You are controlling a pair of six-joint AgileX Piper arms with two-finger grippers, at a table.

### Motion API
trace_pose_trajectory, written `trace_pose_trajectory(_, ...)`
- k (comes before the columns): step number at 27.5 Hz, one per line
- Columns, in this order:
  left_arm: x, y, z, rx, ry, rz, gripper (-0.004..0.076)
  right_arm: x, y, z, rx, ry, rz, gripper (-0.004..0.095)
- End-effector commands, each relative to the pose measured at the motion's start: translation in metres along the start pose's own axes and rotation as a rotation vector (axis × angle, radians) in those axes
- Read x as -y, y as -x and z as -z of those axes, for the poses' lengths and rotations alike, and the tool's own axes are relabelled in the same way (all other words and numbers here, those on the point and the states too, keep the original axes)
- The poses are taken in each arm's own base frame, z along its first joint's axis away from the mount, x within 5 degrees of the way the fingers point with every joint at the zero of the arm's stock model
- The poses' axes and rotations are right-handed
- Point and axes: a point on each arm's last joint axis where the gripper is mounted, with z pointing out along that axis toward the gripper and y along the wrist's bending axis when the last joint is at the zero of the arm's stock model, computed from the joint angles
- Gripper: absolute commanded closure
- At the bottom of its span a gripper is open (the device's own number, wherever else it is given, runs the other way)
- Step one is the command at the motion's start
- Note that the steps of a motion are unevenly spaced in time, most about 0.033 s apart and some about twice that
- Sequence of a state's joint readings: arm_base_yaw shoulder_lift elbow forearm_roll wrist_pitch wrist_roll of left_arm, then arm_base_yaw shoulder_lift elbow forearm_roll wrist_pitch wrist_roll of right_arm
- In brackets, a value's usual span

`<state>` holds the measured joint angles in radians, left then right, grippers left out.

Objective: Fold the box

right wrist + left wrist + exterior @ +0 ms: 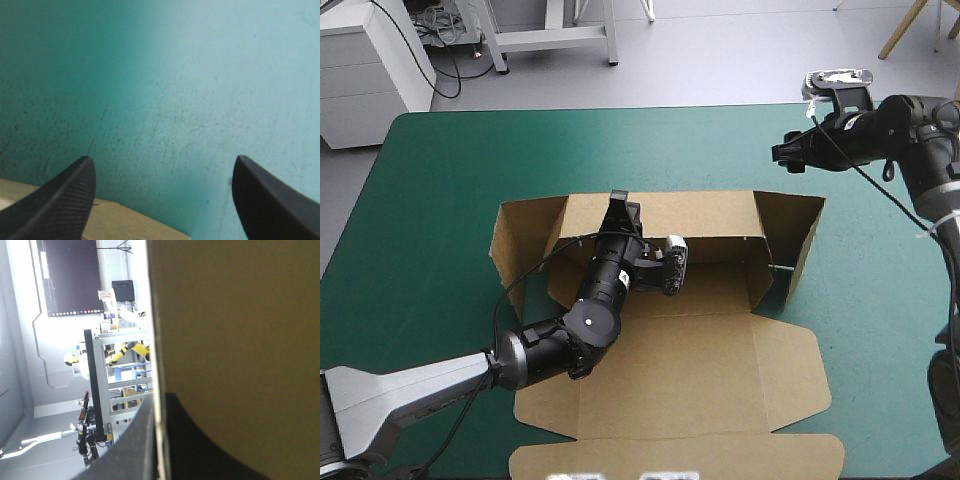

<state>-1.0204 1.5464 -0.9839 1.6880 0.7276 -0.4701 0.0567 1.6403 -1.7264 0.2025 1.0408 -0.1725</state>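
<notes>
Raising the box's [720, 340] far wall [705, 213]
The left gripper [620, 212] pinches the far wall upright; the right gripper [785, 153] hangs spread, far right. Next, likely: tuck the right flap [790, 235] inward.

Box [700, 370] near edge out of view

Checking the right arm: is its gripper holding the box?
No, the right gripper stands open, the teal-green cover and a cardboard edge in view between its fingers.
</notes>
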Motion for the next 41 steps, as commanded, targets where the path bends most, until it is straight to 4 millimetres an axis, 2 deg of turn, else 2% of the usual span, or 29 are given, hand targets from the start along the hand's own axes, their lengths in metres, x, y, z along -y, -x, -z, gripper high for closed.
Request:
trace_pose_trajectory(1, -0.017, -0.002, 0.008, -0.011, 0.058, 0.033, 0.0734, 0.01, 0.006, 0.012, -0.016, 0.022, 0.011, 0.0206)
trace_pose_trajectory(3, -0.018, -0.002, 0.008, -0.004, 0.068, 0.02, 0.0734, 0.022, -0.003, 0.003, -0.11, 0.045, 0.006, 0.0206)
trace_pose_trajectory(7, -0.019, -0.001, 0.008, 0.001, 0.078, 0.008, 0.0734, 0.028, -0.008, 0.005, -0.116, 0.038, -0.009, 0.0206)
trace_pose_trajectory(11, -0.021, 0.0, 0.008, 0.012, 0.103, -0.021, 0.0734, 0.024, -0.041, -0.002, -0.186, 0.088, -0.008, 0.0206)
trace_pose_trajectory(16, -0.02, 0.0, 0.008, 0.009, 0.097, -0.014, 0.0734, 0.018, -0.061, 0.012, -0.078, 0.063, -0.025, 0.0206)
trace_pose_trajectory(24, -0.021, -0.001, 0.008, 0.005, 0.099, -0.012, 0.0734, 0.006, -0.112, 0.031, 0.025, 0.031, 0.004, 0.0207)
trace_pose_trajectory(29, -0.021, -0.001, 0.008, 0.005, 0.099, -0.01, 0.0734, -0.006, -0.138, 0.044, 0.175, 0.06, 0.111, 0.0207)
trace_pose_trajectory(32, -0.021, -0.001, 0.008, 0.007, 0.098, -0.01, 0.0734, -0.013, -0.146, 0.043, 0.227, 0.112, 0.165, 0.0206)
trace_pose_trajectory(36, -0.021, 0.0, 0.008, 0.009, 0.097, -0.01, 0.0734, -0.017, -0.152, 0.038, 0.206, 0.163, 0.195, 0.0207)
trace_pose_trajectory(41, -0.021, 0.0, 0.008, 0.009, 0.097, -0.01, 0.0734, -0.018, -0.153, 0.037, 0.21, 0.172, 0.205, 0.0207)
